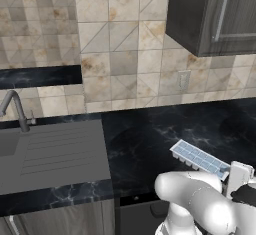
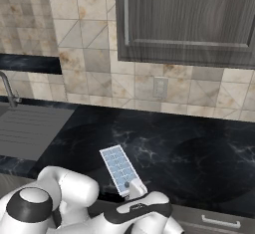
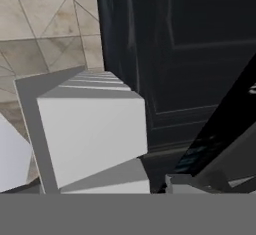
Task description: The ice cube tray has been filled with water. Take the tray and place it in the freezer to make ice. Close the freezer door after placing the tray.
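The small white ice cube tray with pale blue cells [image 1: 200, 158] is seen on the black marble counter [image 1: 150, 144], its near end met by the white gripper [image 2: 135, 188]; the grip cannot be judged.

ice cube tray [image 1: 199, 158] on counter [image 1: 150, 144], near front edge | sink [image 1: 50, 154] left of it | wall cabinet [image 1: 215, 14] above counter

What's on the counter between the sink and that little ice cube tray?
Nothing: in the left base view, only bare black counter lies between the sink and the ice cube tray.
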Robot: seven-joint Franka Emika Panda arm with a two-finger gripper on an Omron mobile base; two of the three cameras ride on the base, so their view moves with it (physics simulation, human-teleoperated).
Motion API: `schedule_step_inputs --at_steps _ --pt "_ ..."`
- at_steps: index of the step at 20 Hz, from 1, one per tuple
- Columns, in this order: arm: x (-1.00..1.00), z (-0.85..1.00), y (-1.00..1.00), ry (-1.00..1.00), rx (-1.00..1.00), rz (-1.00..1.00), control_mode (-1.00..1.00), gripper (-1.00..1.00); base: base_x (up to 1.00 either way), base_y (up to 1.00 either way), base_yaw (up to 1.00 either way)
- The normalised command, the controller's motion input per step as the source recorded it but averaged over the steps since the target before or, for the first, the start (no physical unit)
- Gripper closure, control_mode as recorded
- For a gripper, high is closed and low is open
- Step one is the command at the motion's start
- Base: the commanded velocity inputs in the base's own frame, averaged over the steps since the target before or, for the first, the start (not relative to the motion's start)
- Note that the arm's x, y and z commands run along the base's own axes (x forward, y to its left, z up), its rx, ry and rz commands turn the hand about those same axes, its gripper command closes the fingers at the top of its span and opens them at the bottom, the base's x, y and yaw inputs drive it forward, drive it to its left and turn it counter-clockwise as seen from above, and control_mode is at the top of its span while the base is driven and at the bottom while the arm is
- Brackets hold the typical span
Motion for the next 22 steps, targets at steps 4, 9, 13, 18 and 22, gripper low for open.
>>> schedule_step_inputs --at_steps 4,9,13,18,22 --pt "-0.05 0.00 0.00 -0.01 -0.01 -0.06 -1.00 1.00 0.00 0.00 0.00" --pt "-0.37 0.31 0.00 -0.02 0.00 -0.07 -1.00 1.00 0.00 0.00 0.00" --pt "-0.32 0.87 0.00 0.00 0.00 -0.03 -1.00 1.00 0.00 0.00 0.00" --pt "0.00 0.97 0.10 0.06 -0.01 0.00 -1.00 1.00 0.00 0.00 0.00" --pt "0.13 0.69 0.34 0.02 -0.09 0.00 -1.00 1.00 0.00 0.00 0.00"
